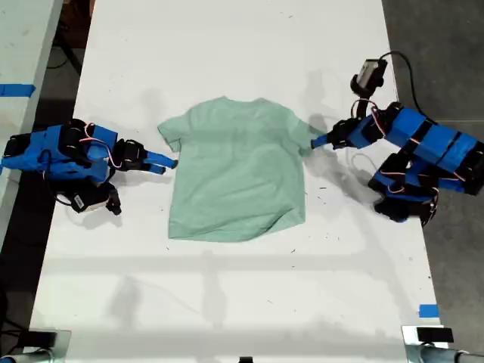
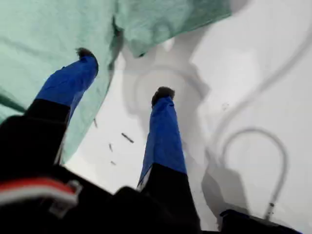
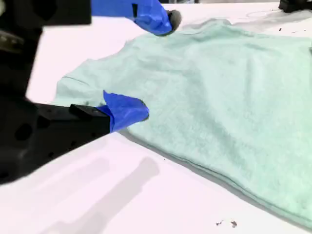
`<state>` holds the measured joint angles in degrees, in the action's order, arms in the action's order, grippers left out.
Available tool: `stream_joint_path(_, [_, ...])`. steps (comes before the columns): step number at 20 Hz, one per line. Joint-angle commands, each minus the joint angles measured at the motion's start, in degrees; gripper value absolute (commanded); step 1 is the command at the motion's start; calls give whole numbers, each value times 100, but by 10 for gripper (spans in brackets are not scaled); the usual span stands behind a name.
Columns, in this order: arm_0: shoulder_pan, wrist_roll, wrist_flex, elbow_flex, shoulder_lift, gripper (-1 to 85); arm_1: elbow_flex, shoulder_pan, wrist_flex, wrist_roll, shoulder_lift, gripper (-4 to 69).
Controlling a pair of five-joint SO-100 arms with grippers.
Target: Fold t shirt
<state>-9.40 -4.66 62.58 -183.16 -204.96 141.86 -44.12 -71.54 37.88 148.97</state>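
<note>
The first gripper [image 2: 125, 73] is released, jaws spread wide with nothing between them. In its own wrist view one blue finger [image 2: 73, 80] sits over the edge of the t shirt [image 2: 44, 39] and the other finger [image 2: 163, 131] is over bare desk [image 2: 273, 58] just beside the cloth, so it straddles the shirt's side edge right under a sleeve. Can't tell if either tip actually touches the fabric. A thin cable's shadow loops on the desk a bit further out from the shirt.

The second gripper [image 3: 155, 64] is also released and grasping nothing. One fingertip [image 3: 126, 109] is right at the edge of the shirt's [image 3: 219, 97] other sleeve, and the other fingertip [image 3: 156, 17] is up near the shoulder line.

From the exterior view, the t shirt [image 1: 238, 170] lies flat and fully spread out, pale mint, collar pointing toward the far edge of the desk [image 1: 227, 287] and curved hem toward the near edge. The first gripper [image 1: 314, 142] is at the shirt's sleeve on the exterior view's right, and the second gripper [image 1: 170, 160] is at the sleeve on the exterior view's left, so the shirt sits between the two arms. A bit of blue tape [image 1: 428, 311] is stuck on the desk well apart from the shirt, past its hem on the first arm's side.
</note>
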Motion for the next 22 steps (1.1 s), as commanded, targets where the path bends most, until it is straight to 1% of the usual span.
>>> stream_joint_path(1, [-185, -26, -70, -18, -44, -1, -316, -721, 677, 290, -633, 252])
stream_joint_path(6, [-721, -70, -70, -26, -44, -1, -185, -1055, 1837, 316, -1608, 275])
stream_joint_path(8, [-729, -70, -79, -35, -44, -1, 44, -984, 2355, 176, -1608, 285])
stream_joint_path(11, [-703, -53, -79, -44, -44, -1, 483, -1011, 3103, -62, -1714, 254])
stream_joint_path(13, [-659, -26, -79, -44, -44, -1, 615, -967, 3472, -325, -2215, 252])
stream_joint_path(15, [-615, -26, -79, -44, -44, -1, 624, -923, 3885, -431, -2830, 252])
stream_joint_path(16, [-598, -26, -79, -44, -44, -1, 492, -870, 3850, -431, -2918, 224])
stream_joint_path(17, [-580, -26, -79, -53, -44, -1, 466, -853, 3902, -466, -2971, 133])
stream_joint_path(18, [-554, -26, -79, -53, -44, -1, 404, -853, 3920, -466, -3067, 57])
stream_joint_path(19, [-527, -26, -79, -53, -44, -1, 308, -861, 3885, -439, -3173, 15])
stream_joint_path(22, [-492, -26, -79, -53, -44, -1, -9, -888, 3568, -290, -3270, 15])
